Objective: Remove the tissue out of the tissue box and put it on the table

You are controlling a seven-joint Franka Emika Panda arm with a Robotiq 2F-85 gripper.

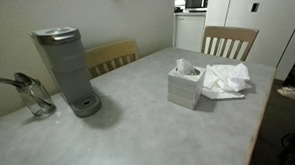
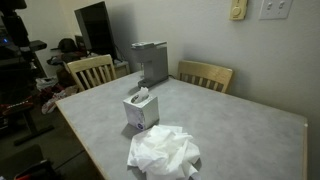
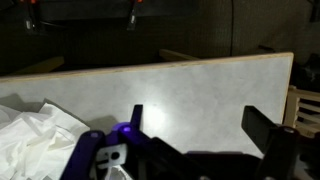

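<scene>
Your gripper [image 3: 172, 130] stands spread wide in the wrist view. Its two dark fingers [image 3: 268, 140] are well apart with nothing caught between them, and only the bare, pale surface [image 3: 190, 85] shows in the gap. A violet light glows at the gripper's base and tints the finger on the left side of that view.

The crumpled white tissue [image 3: 35, 135] lies on the surface just beside that tinted finger in the view, outside the gap. The finger is high above the paper and does not touch it. Ahead of the gripper the surface runs to its far edge with darkness beyond. Part of a wooden chair [image 3: 300, 105] shows out past the other finger.

In both exterior views the tissue [image 1: 228, 81] [image 2: 163, 152] rests in a loose heap on the surface, out of the tissue box [image 1: 185, 86] [image 2: 140, 112] and just beside it. The box stands upright with another white sheet poking from its top. Where the box sits relative to your gripper cannot be told.

Well apart from the box stands a grey coffee machine [image 1: 67, 71] [image 2: 150, 62]. In an exterior view a glass jar [image 1: 33, 97] holding utensils sits near the machine.
</scene>
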